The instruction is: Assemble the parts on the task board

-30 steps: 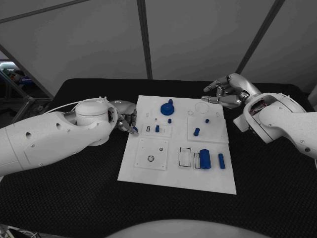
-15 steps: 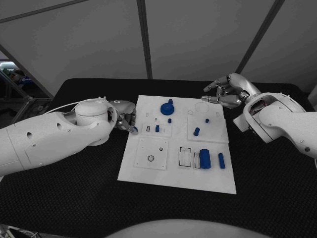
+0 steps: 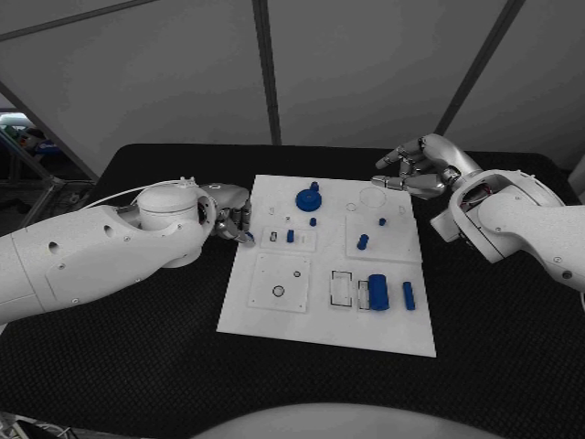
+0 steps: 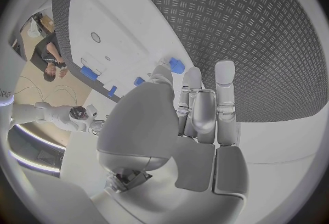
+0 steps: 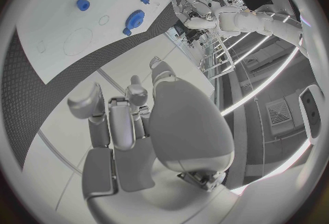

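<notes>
The white task board (image 3: 322, 315) lies in the middle of the black table. On it are a blue gear-shaped part (image 3: 309, 199), small blue pegs (image 3: 363, 243) and a thick blue cylinder (image 3: 378, 293) beside a thin one (image 3: 409, 295). My left hand (image 3: 235, 222) is at the board's left edge, fingers pointing down. In the left wrist view a small blue part (image 4: 176, 65) sits pinched at its fingertips (image 4: 192, 77). My right hand (image 3: 418, 171) hovers over the board's far right corner, fingers loosely bent and holding nothing; the right wrist view shows its fingers (image 5: 113, 111) bare.
The board has empty rectangular slots (image 3: 342, 289) and a round hole (image 3: 280, 293) on its near half. Black matting (image 3: 134, 357) surrounds it on all sides. My left forearm (image 3: 82, 261) lies over the table's left side, and my right forearm (image 3: 530, 224) over the right.
The left hand's fingertips have shifted very slightly at the board's left edge. The right hand and the parts on the board stay as they were.
</notes>
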Robot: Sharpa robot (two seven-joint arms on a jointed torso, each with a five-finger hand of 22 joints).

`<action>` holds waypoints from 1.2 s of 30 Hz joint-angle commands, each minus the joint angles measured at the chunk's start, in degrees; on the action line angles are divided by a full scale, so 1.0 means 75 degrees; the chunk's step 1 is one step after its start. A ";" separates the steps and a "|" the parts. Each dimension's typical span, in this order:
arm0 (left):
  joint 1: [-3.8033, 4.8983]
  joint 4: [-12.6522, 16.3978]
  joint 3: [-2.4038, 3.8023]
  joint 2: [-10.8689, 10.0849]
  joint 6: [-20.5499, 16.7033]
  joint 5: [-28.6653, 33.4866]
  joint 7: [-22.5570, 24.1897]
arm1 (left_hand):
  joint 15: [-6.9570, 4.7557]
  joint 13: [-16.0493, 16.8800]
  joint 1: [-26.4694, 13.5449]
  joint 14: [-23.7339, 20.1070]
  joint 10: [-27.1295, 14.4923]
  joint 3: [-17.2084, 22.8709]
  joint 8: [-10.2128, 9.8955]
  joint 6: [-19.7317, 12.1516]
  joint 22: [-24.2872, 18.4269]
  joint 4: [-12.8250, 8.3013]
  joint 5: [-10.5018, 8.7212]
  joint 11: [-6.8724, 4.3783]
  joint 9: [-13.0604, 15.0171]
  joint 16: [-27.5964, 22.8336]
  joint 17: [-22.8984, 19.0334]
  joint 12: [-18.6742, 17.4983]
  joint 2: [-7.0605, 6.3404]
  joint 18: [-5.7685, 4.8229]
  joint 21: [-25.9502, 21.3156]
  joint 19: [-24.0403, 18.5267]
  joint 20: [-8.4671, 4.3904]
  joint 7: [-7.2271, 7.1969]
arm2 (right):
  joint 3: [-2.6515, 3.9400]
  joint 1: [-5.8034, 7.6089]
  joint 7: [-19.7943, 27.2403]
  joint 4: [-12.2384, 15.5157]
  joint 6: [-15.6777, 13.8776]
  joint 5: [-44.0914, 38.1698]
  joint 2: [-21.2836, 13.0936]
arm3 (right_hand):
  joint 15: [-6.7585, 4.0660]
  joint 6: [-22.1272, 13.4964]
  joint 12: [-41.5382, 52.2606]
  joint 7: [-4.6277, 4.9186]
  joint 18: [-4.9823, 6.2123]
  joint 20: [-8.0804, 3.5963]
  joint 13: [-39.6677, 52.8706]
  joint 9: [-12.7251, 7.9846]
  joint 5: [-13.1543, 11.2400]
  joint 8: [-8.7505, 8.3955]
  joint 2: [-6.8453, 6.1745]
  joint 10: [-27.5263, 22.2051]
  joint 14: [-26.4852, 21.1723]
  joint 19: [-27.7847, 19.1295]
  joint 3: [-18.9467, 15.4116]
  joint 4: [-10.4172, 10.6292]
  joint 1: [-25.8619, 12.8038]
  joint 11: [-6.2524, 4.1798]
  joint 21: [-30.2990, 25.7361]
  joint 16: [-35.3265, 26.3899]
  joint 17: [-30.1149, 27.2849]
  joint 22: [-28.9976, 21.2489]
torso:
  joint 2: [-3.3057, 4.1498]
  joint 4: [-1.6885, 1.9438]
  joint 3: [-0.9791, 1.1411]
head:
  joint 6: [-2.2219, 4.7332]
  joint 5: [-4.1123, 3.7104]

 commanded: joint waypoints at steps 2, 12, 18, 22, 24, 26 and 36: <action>-0.0001 -0.0015 -0.0003 0.0028 -0.0009 0.0161 0.0118 | -0.0020 -0.0029 0.0076 0.0043 0.0065 0.0091 -0.0064 0.0108 0.0037 -0.0010 0.0021 -0.0014 -0.0038 0.0037 0.0012 -0.0013 0.0057 -0.0249 0.0074 0.0062 -0.0013 0.0004 | 0.0004 0.0007 0.0041 0.0007 0.0038 -0.0019 0.0010 | -0.0032 0.0040 -0.0007 0.0006 0.0078 -0.0043 -0.0008 -0.0009 0.0038 0.0027 0.0058 -0.0003 0.0360 -0.0007 0.0001 0.0001 0.0002 -0.0073 -0.0034 -0.0051 0.0193 -0.0008 | 0.0005 -0.0004 0.0002 | -0.0009 0.0012; -0.0020 -0.0054 -0.0003 0.0046 0.0090 0.0182 0.0214 | -0.0122 -0.0157 0.0501 0.0170 0.0414 0.0381 -0.0238 0.0582 0.0323 -0.0120 -0.0134 -0.0145 -0.0147 0.0206 0.0316 -0.0172 0.0138 -0.0316 0.0479 0.0247 -0.0095 -0.0122 | 0.0004 0.0004 0.0039 0.0006 0.0038 -0.0019 0.0009 | -0.0032 0.0040 -0.0007 0.0006 0.0078 -0.0043 -0.0008 -0.0009 0.0038 0.0027 0.0058 -0.0003 0.0360 -0.0007 0.0001 0.0001 0.0002 -0.0073 -0.0034 -0.0051 0.0193 -0.0008 | -0.0001 -0.0001 0.0004 | -0.0024 0.0000; -0.0031 -0.0061 -0.0004 0.0046 0.0081 0.0234 0.0258 | -0.0227 -0.0191 0.0730 0.0545 0.0754 0.0549 -0.0305 0.0984 0.0697 -0.0220 -0.0174 -0.0263 -0.0170 0.0673 0.1277 -0.0258 0.0223 -0.0424 0.1124 0.0553 -0.0188 -0.0256 | 0.0004 0.0003 0.0040 0.0012 0.0035 -0.0019 0.0005 | -0.0033 0.0040 0.0000 0.0005 0.0077 -0.0044 -0.0001 -0.0011 0.0040 0.0030 0.0065 0.0003 0.0361 -0.0004 0.0003 0.0002 0.0000 -0.0074 -0.0038 -0.0054 0.0192 -0.0010 | -0.0002 -0.0003 0.0005 | -0.0028 -0.0002; -0.0039 -0.0066 -0.0003 0.0042 -0.0006 0.0283 0.0280 | -0.0252 -0.0200 0.0798 0.0575 0.0832 0.0595 -0.0349 0.1075 0.0782 -0.0259 -0.0185 -0.0286 -0.0180 0.0713 0.1357 -0.0298 0.0229 -0.0448 0.1258 0.0614 -0.0213 -0.0280 | 0.0004 0.0003 0.0041 0.0014 0.0031 -0.0019 0.0001 | -0.0033 0.0040 0.0000 0.0005 0.0077 -0.0044 -0.0001 -0.0011 0.0040 0.0030 0.0065 0.0003 0.0361 -0.0004 0.0003 0.0002 0.0000 -0.0074 -0.0038 -0.0054 0.0192 -0.0010 | 0.0000 -0.0002 0.0003 | -0.0020 -0.0005; -0.0041 -0.0078 -0.0003 0.0037 -0.0076 0.0323 0.0283 | -0.0256 -0.0208 0.0782 0.0568 0.0843 0.0588 -0.0386 0.1080 0.0801 -0.0254 -0.0195 -0.0280 -0.0189 0.0705 0.1330 -0.0326 0.0205 -0.0453 0.1280 0.0626 -0.0221 -0.0271 | 0.0004 0.0003 0.0041 0.0016 0.0029 -0.0019 -0.0001 | -0.0033 0.0040 0.0000 0.0005 0.0077 -0.0044 -0.0001 -0.0011 0.0040 0.0030 0.0065 0.0003 0.0361 -0.0004 0.0003 0.0002 0.0000 -0.0074 -0.0038 -0.0054 0.0192 -0.0010 | -0.0001 0.0000 0.0003 | -0.0017 -0.0002; -0.0043 -0.0088 -0.0003 0.0030 -0.0166 0.0369 0.0289 | -0.0243 -0.0217 0.0698 0.0565 0.0848 0.0543 -0.0459 0.1043 0.0811 -0.0213 -0.0203 -0.0256 -0.0205 0.0702 0.1323 -0.0361 0.0147 -0.0455 0.1273 0.0627 -0.0222 -0.0243 | 0.0004 0.0003 0.0040 0.0017 0.0028 -0.0019 -0.0002 | -0.0033 0.0040 0.0000 0.0005 0.0077 -0.0044 -0.0001 -0.0011 0.0040 0.0030 0.0065 0.0003 0.0361 -0.0004 0.0003 0.0002 0.0000 -0.0074 -0.0038 -0.0054 0.0192 -0.0010 | 0.0002 0.0003 0.0003 | -0.0011 -0.0007; -0.0046 -0.0090 -0.0002 0.0010 -0.0527 0.0444 0.0302 | -0.0092 -0.0072 -0.0052 0.0586 0.0830 -0.0050 -0.0939 0.0690 0.0909 0.0003 -0.0157 -0.0065 -0.0211 0.0736 0.1400 -0.0205 -0.0321 -0.0470 0.1295 0.0658 -0.0114 -0.0020 | 0.0004 0.0003 0.0040 0.0014 0.0021 -0.0019 -0.0006 | -0.0033 0.0040 -0.0006 0.0005 0.0078 -0.0045 -0.0010 -0.0011 0.0040 0.0030 0.0067 -0.0002 0.0360 -0.0006 0.0003 0.0004 -0.0004 -0.0073 -0.0041 -0.0056 0.0189 -0.0015 | -0.0004 0.0000 0.0002 | -0.0014 -0.0004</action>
